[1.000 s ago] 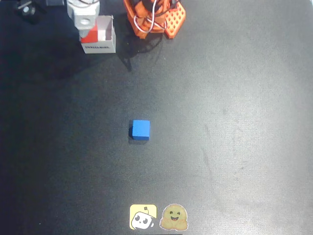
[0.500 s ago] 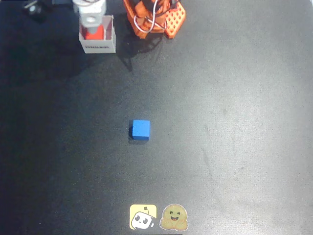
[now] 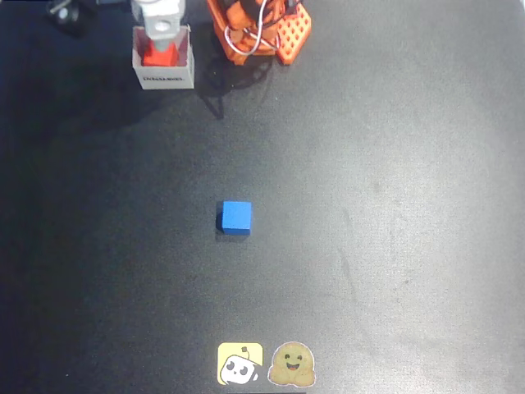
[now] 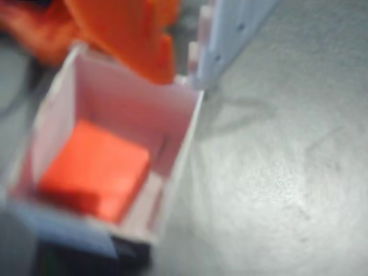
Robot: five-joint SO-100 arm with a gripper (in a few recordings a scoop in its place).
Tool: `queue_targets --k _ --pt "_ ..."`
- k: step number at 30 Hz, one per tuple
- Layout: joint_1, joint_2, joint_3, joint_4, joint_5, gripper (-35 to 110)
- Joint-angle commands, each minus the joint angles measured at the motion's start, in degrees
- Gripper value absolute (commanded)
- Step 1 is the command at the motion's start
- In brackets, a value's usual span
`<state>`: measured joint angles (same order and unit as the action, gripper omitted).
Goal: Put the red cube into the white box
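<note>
Seen from the overhead view, a dark tabletop (image 3: 394, 205) fills the scene, with the white box (image 3: 166, 77) standing near its upper left edge, dark printed text on the wall that faces down the picture. The red cube (image 3: 161, 52) sits inside the box, its orange-red top showing between the walls. The gripper (image 3: 161, 23), pale grey, hangs directly above the box's far side, partly covering the cube's upper edge; whether its fingers are apart or together cannot be told from here. Just right of the box stands the orange robot base (image 3: 261, 28), with white wires looped across it. A blue cube (image 3: 235, 218) rests alone near the middle of the table, well apart from the box. At the bottom edge lie two stickers side by side: a yellow sticker (image 3: 239, 364) with a small cartoon figure and, just to the right of it, a smiling-face sticker (image 3: 292, 364). In the blurred wrist view, the white box (image 4: 178, 167) lies open below the camera, and the red cube (image 4: 95, 169) rests on its floor, toward the lower left wall. The gripper (image 4: 181, 60) stands spread above the box's far rim, holding nothing: an orange finger (image 4: 132, 34) on the left hangs over the box interior, and a pale grey finger (image 4: 227, 34) on the right reaches to the box's outer corner. Grey tabletop (image 4: 287, 172) spreads to the right of the box.
</note>
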<state>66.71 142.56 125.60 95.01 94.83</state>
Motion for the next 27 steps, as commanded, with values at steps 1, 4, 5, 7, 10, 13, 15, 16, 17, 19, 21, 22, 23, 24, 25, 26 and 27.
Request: queue_targets --k 1,4,5,7,10,13,15,16,17,19,21,22,23,24,25,26,27 --pt "-3.3 1.0 -4.1 -2.1 -6.9 0" --pt "-10.9 0.9 -6.1 -4.8 -11.2 0" --pt "-14.2 1.1 -6.2 -6.5 -12.8 0" --pt "-20.7 1.0 -6.1 -10.4 -14.0 0" --pt "-30.1 1.3 -4.0 -17.0 -14.3 0" --pt "-39.4 3.6 0.9 -24.8 -14.3 0" --pt "-45.0 5.0 5.1 -30.0 -14.3 0" --pt "-47.8 5.1 6.9 -32.3 -14.4 0" --pt "-50.4 5.1 8.6 -34.5 -14.4 0" --pt "-54.3 5.1 11.5 -37.7 -14.5 0" --pt "-57.6 5.4 13.7 -39.5 -15.2 0" --pt "-59.1 6.1 14.8 -40.3 -15.5 0" --pt "-60.5 7.0 16.2 -40.9 -15.6 0" --pt "-61.7 8.5 17.6 -41.0 -15.6 0" --pt "-62.7 10.5 19.2 -41.0 -15.6 0" --pt "-63.5 13.4 21.0 -40.9 -15.6 0" --pt "-63.9 17.2 23.0 -40.3 -15.6 0"
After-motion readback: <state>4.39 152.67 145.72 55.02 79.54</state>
